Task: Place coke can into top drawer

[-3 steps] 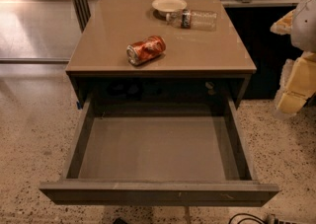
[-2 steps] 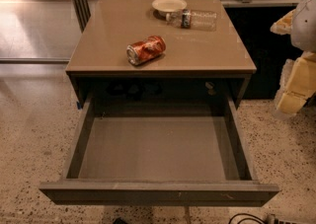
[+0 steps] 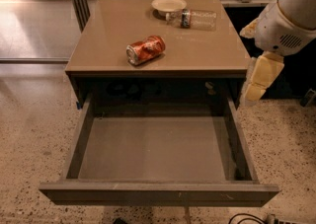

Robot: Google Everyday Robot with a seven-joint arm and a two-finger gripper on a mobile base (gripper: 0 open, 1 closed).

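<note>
Orange-red coke can (image 3: 145, 50) is seen lying on the worktop (image 3: 106, 28), not yet grasped; the top drawer (image 3: 153, 150) is pulled open. The gripper (image 3: 259, 77) is held off to the right, apart; it is fully open.

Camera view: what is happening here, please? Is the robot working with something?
The robot is meant to put the can into the drawer, but it is not touching it yet. The can lies on its side on the cabinet top. The drawer below is pulled wide open, with nothing inside. The hand hangs at the right, beside the cabinet's edge, apart from the can. A bottle and a dish sit at the back.
</note>
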